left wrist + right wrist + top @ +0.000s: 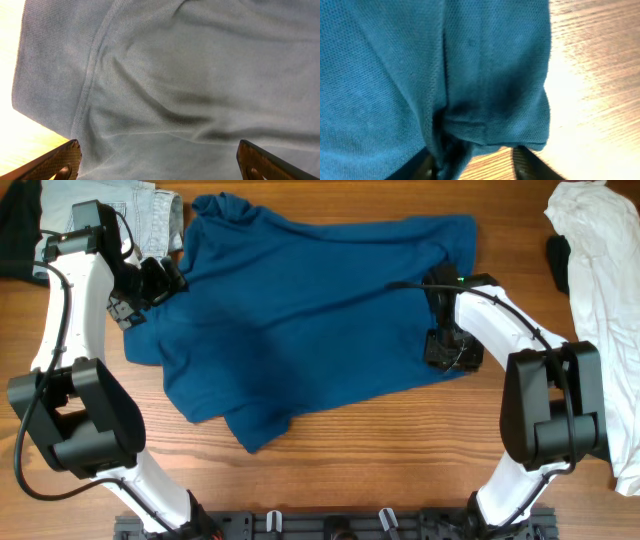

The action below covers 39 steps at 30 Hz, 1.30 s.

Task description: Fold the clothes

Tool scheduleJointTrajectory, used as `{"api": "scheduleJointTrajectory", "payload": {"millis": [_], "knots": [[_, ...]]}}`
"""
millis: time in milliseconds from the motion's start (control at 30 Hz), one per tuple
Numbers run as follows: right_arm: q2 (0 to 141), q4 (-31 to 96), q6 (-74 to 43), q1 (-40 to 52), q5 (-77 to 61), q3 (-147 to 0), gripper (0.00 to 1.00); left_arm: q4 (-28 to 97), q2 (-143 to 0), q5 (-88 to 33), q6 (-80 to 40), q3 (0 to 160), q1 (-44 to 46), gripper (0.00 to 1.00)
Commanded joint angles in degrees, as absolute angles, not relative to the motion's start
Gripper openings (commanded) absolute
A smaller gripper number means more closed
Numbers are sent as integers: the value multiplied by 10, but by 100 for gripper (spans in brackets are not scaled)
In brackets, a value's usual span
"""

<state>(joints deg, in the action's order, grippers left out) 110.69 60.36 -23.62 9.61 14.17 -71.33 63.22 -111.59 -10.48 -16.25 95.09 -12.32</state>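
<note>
Across the middle of the bench [380, 470] lies the blue top [310, 300], spread mostly flat with soft creases. A bunched bit sits at its far left corner and a flap of cloth reaches toward the near edge. Its right edge stops just short of the white garment's side of the bench.

At the top's left edge is the left hand [157, 154], well above the cloth. Its fingers [55, 162] stand wide apart in the wrist view, with a seam and wrinkled cloth between them and nothing gripped.

On the top's right side, near its lower corner, is the right hand [472, 162]. The wrist view shows the hemmed edge of the top gathered into a fold between its fingers [530, 161], bunched against one of them, with bare wood showing beside the other. The fingers are partway apart, and I cannot tell whether they pinch the fold.

Beyond the top, a pale denim piece [150, 210] lies at the far left, just beside the top's corner. The white garment [600, 290] drapes down the right side, well apart from the top.
</note>
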Motion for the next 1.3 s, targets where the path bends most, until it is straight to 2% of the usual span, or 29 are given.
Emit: {"api": "scheduleJointTrajectory", "payload": {"millis": [0, 133, 600, 967, 1000, 1100, 1133, 1267], "knots": [[1115, 604, -246, 96, 171, -708, 27, 630, -1126, -100, -167, 947, -121, 100], [1115, 615, -290, 95, 222, -709, 4, 630, -1126, -98, -167, 947, -121, 100], [1115, 672, -350, -16, 247, -756, 4, 630, -1126, -93, -167, 947, -121, 100], [1115, 639, -376, -68, 312, -770, 4, 626, -1126, -93, -167, 947, -121, 100], [1115, 639, -384, -73, 318, -770, 7, 626, -1126, -94, -167, 947, -121, 100], [1115, 639, -389, -92, 293, -770, 87, 626, -1126, -94, -167, 947, -121, 100], [1115, 642, -390, -96, 282, -770, 97, 627, -1126, -94, -165, 947, -121, 100], [1115, 657, -390, -109, 243, -771, 100, 636, -1126, -146, -100, 947, -113, 100]]}}
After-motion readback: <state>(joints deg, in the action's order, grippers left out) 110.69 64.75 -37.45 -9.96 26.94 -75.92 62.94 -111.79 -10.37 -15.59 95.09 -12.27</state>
